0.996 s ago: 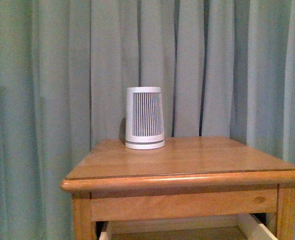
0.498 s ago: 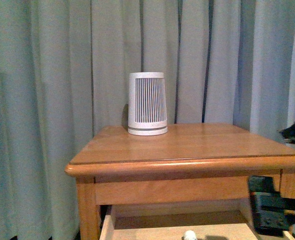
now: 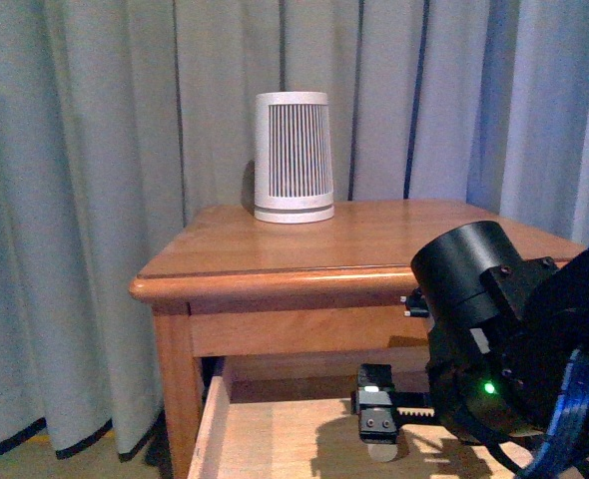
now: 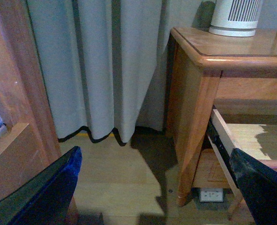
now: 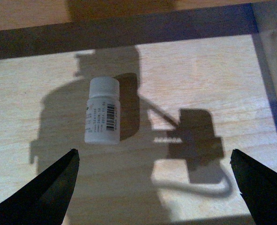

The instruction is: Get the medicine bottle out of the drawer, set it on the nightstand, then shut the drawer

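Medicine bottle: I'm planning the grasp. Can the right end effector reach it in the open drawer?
Probably yes: the right end effector hangs open over the medicine bottle, nothing between them.

Right arm point(image 3: 494, 339): absent from the front view one second ago and a sliver at the right border half a second ago. It now fills the lower right of that view, in front of the nightstand's point(image 3: 304, 279) front right corner and below its front edge.

Right gripper point(image 5: 153, 154): it has come in over the open drawer point(image 3: 210, 429), jaws spread wide, with the medicine bottle point(image 5: 102, 111) lying on the floor ahead of them.

The white cap seen earlier at the bottom of the front view is now masked by a gripper finger point(image 3: 379, 419).

The arm's shadow now falls on the drawer floor.

The front view itself has shifted and takes in more of the drawer's interior.
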Available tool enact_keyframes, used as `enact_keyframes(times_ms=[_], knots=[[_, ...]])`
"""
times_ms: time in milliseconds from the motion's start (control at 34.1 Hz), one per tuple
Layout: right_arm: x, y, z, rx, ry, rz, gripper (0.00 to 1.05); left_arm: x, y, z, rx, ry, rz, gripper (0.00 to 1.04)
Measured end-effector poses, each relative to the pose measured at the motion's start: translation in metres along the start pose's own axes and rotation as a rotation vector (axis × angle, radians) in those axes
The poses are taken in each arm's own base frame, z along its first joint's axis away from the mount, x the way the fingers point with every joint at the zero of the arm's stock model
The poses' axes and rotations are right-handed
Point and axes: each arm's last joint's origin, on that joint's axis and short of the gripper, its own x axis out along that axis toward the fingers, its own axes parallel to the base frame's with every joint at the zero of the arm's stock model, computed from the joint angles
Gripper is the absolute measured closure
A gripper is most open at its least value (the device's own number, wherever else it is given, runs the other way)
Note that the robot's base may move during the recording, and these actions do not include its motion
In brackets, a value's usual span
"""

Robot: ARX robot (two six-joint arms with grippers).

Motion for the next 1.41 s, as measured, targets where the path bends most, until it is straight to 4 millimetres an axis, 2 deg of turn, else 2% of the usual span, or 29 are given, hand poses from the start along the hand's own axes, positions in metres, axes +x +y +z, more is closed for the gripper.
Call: enact_keyframes(times_ms=[88, 264, 498, 732, 1259, 1406], knots=[[0.017, 0.006, 0.000, -0.005, 0.024, -0.011, 0.07, 0.000, 0.000, 0.000, 0.000, 0.000, 0.000, 0.07], [0.038, 0.015, -0.003, -0.016, 0.047, -0.023, 0.07, 0.000, 0.000, 0.000, 0.000, 0.000, 0.000, 0.07], [0.051, 0.024, -0.002, -0.021, 0.034, -0.026, 0.07, 0.000, 0.000, 0.000, 0.000, 0.000, 0.000, 0.07], [0.061, 0.031, -0.011, -0.038, 0.058, -0.023, 0.08, 0.000, 0.000, 0.000, 0.000, 0.000, 0.000, 0.07], [0.064, 0.033, -0.013, -0.071, 0.015, -0.026, 0.73, 0.000, 0.000, 0.000, 0.000, 0.000, 0.000, 0.07], [0.064, 0.032, -0.014, -0.094, -0.008, -0.028, 0.75, 0.000, 0.000, 0.000, 0.000, 0.000, 0.000, 0.07]])
